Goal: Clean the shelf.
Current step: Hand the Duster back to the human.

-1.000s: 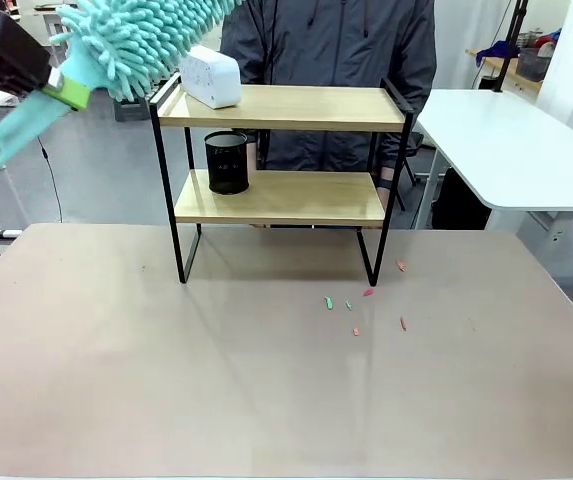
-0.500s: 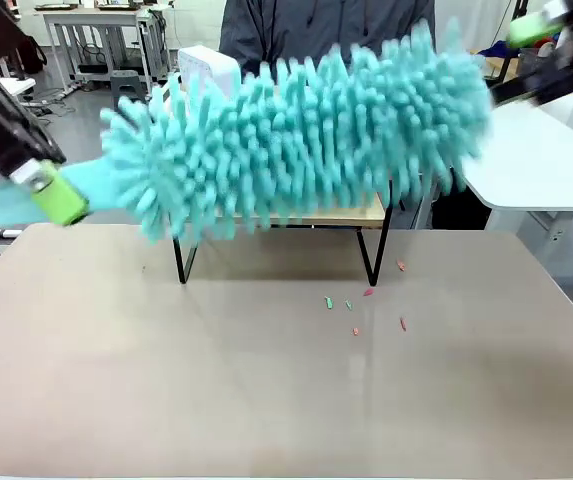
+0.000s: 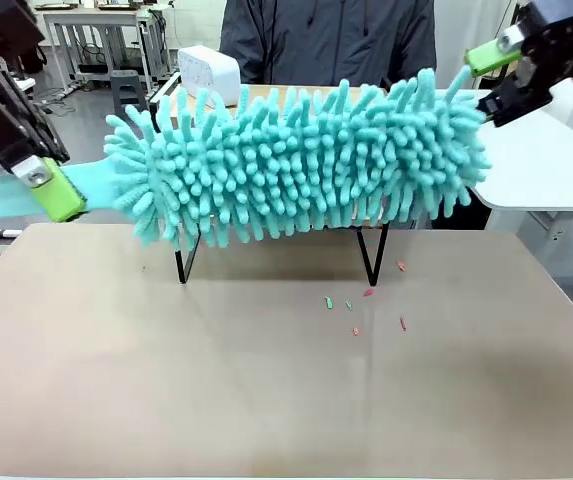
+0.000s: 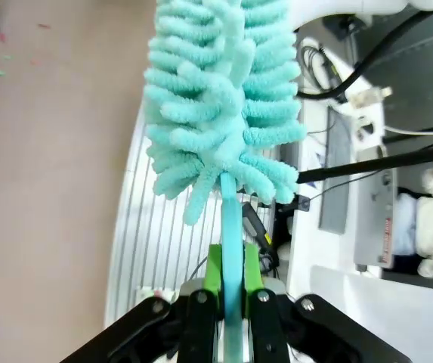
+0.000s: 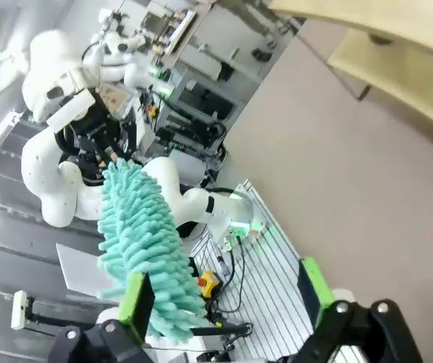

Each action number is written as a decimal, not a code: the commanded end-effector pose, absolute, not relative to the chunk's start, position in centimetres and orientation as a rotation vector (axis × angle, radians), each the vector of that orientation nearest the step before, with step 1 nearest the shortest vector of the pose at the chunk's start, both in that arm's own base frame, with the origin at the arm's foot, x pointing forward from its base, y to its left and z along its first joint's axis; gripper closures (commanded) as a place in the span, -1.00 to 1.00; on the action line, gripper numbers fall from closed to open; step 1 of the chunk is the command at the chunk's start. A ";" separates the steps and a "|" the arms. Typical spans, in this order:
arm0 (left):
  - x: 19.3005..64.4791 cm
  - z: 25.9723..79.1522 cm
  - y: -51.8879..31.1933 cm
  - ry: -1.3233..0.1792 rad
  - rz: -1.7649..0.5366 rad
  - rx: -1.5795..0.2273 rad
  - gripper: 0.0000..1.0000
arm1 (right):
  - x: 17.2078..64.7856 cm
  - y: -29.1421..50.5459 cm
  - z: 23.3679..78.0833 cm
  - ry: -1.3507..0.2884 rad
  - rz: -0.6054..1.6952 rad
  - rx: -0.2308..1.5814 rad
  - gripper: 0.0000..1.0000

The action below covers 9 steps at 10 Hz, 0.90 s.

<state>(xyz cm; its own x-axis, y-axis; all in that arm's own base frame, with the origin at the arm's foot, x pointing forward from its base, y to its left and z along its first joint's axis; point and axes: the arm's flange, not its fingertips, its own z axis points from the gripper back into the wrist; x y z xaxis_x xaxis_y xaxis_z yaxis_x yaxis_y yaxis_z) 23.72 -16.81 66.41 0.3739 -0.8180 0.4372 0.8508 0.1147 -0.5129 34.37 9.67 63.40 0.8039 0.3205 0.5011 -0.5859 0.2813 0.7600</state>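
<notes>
The left gripper clamps the handle of a teal duster, held across the front of the shelf on the desk. The right gripper, jaws spread, hovers beside the shelf's right end at the duster's tip.

Front camera across table; wrist close-ups

The left gripper swung the teal duster down from the upper left across the shelf front; the right gripper came in at the upper right.
</notes>
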 end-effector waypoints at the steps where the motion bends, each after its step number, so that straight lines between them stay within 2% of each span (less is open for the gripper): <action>1: 25.9 65.3 -18.5 0.083 -1.304 -0.812 0.75 | 35.8 13.4 63.0 -0.162 0.722 1.115 -1.00; 5: 27.2 64.5 -19.5 0.167 -1.316 -0.790 0.75 | 35.1 20.1 60.1 0.181 0.922 1.048 -1.00; 7: 28.1 64.0 -19.4 0.187 -1.314 -0.825 0.75 | 33.4 22.2 59.0 0.288 1.041 0.945 -1.00; 9: 28.7 63.7 -19.3 0.195 -1.297 -0.833 0.75 | 32.8 22.6 59.0 0.313 1.087 0.980 -1.00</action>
<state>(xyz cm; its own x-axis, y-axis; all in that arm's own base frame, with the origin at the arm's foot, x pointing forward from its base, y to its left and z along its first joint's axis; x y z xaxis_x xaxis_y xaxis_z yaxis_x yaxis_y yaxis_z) 28.49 -19.59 63.40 0.3180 -0.8993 0.3001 0.7652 0.0566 -0.6413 32.05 23.22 58.26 0.5103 0.8366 0.1992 -0.5713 0.1567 0.8056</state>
